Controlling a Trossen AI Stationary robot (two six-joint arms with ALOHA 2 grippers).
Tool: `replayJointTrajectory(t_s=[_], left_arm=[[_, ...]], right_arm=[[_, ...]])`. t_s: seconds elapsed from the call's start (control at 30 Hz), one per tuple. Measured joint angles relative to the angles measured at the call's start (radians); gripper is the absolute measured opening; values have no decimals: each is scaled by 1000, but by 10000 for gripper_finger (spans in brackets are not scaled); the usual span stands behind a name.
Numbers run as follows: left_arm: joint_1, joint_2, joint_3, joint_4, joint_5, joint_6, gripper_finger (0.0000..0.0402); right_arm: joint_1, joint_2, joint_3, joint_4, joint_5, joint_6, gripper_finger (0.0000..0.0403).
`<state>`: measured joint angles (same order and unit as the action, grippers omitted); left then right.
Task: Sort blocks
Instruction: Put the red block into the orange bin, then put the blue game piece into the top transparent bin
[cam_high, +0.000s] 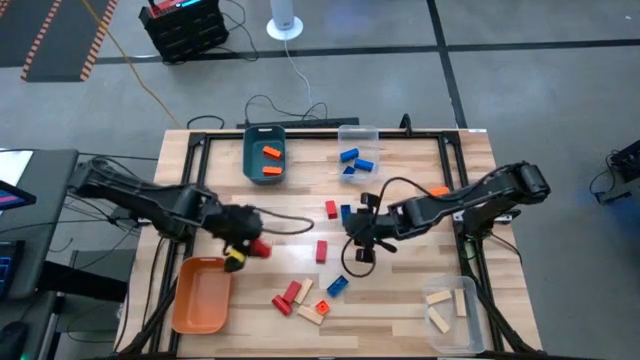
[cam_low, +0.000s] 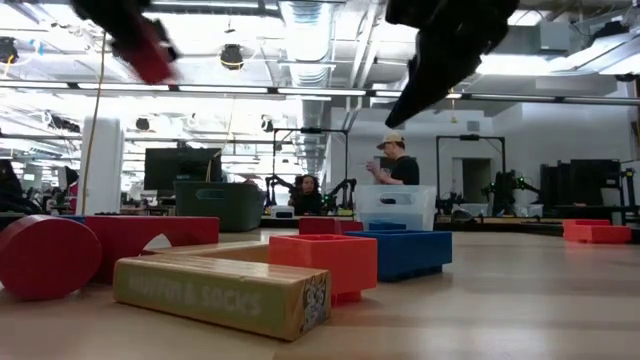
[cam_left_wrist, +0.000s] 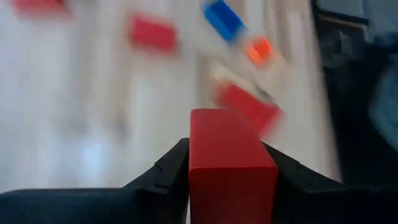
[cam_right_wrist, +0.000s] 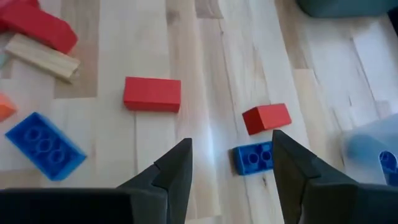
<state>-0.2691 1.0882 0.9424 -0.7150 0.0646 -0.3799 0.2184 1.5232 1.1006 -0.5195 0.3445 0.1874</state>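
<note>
The left gripper (cam_high: 252, 250) is clamping a red block (cam_high: 259, 248) between its fingers and is holding it above the counter (cam_high: 420, 300), just beyond the upper right corner of the orange bin (cam_high: 200, 294). In the left wrist view the red block (cam_left_wrist: 230, 165) is filling the gap between both fingers (cam_left_wrist: 165, 177), with its long axis pointing straight out of the gripper.

The right gripper (cam_high: 358, 238) is hovering over the counter's middle with its fingers spread apart and holding nothing. In the right wrist view a small blue block (cam_right_wrist: 253, 157) is lying flat between the fingertips (cam_right_wrist: 177, 165), and a small red block (cam_right_wrist: 266, 118) is sitting just beside it, turned slightly askew. A longer red block (cam_right_wrist: 152, 94) is lying crosswise farther off.

Loose blocks are clustering toward the near edge: a red cylinder (cam_high: 287, 297), pale wood blocks (cam_high: 313, 312) and a blue studded block (cam_high: 337, 286) (all close together, some touching). The strip of counter between the two grippers is holding two red blocks, with a blue block beside the farther one.

The teal bin (cam_high: 265, 154) at the far edge is holding two orange blocks (cam_high: 271, 152). Blue blocks (cam_high: 349, 156) are lying in the clear bin (cam_high: 358, 132). A second clear bin (cam_high: 450, 310) at the near right corner is holding pale wood blocks. People (cam_low: 400, 160) are visible in the room behind the counter.
</note>
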Motion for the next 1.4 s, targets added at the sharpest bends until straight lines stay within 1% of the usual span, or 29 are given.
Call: replayJointTrajectory(t_s=[0.1,0.2,0.3,0.37,0.5,0.6,0.7,0.77,0.9,0.97,1.17,1.2,1.27,1.33,1.4], left_arm=[[-77,1,20,-123,98,-178,134],[-170,10,20,-242,141,-373,135],[-271,24,20,-355,141,-547,136],[-331,37,19,-411,131,-635,136],[-431,64,19,-456,33,-764,139],[-468,92,19,-467,1,-794,157],[-476,113,19,-486,28,-799,186],[-478,119,19,-484,46,-789,198],[-478,122,19,-486,47,-784,202],[-476,122,23,-490,65,-786,201],[-446,122,110,-534,65,-767,205],[-441,122,128,-538,55,-750,205],[-432,122,159,-561,-5,-710,205],[-417,122,179,-597,-105,-663,205],[-397,122,186,-620,-230,-589,205]], right_arm=[[-3,9,-29,47,3,-1,175],[-13,22,-43,69,3,-1,171],[-17,37,-40,94,3,-2,169],[-17,38,-42,90,3,-12,168],[-17,33,-40,112,2,-37,168],[-25,32,-40,126,1,-54,168],[-33,32,-40,133,1,-62,168],[-38,32,-40,139,1,-65,168],[-37,33,-40,141,0,-65,168],[-37,33,-40,140,-1,-66,168],[-37,33,-40,129,-1,-68,168],[-37,30,-38,112,-1,-68,168],[-37,20,-23,55,-1,-63,168],[-37,-3,-2,-5,22,-53,168],[-37,-32,11,-64,70,-38,168]])
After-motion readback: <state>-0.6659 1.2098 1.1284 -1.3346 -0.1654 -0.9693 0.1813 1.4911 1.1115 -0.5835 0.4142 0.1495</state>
